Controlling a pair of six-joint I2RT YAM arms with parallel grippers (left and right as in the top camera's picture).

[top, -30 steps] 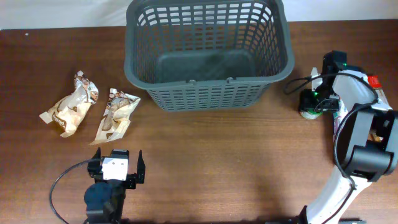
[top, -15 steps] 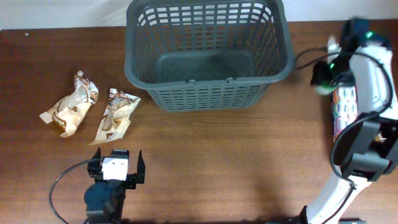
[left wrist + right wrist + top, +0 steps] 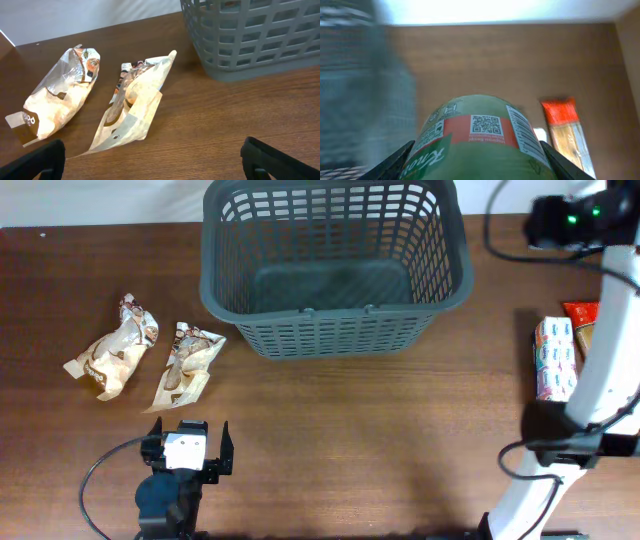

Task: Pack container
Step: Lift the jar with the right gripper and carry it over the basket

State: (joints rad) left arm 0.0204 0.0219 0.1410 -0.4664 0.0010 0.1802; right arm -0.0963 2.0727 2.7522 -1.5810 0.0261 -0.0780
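Note:
The dark grey slotted container point(image 3: 334, 330) stands at the back middle of the table and looks empty inside. My right gripper point(image 3: 548, 222) is raised at the back right, just right of the container's rim, and is shut on a green Knorr tub point(image 3: 477, 142) that fills the right wrist view. My left gripper point(image 3: 186, 456) rests open and empty at the front left. Two beige snack bags point(image 3: 188, 365) point(image 3: 112, 356) lie left of the container; both show in the left wrist view point(image 3: 134, 97) point(image 3: 60, 95).
A white and pink carton point(image 3: 555, 358) and a red-topped packet point(image 3: 583, 320) lie by the right table edge; the packet also shows in the right wrist view point(image 3: 565, 127). The right arm's upright link rises at the front right.
My right gripper lifted the green tub off the table at the right and carried it up and toward the back, beside the container's right rim. The left arm stayed still.

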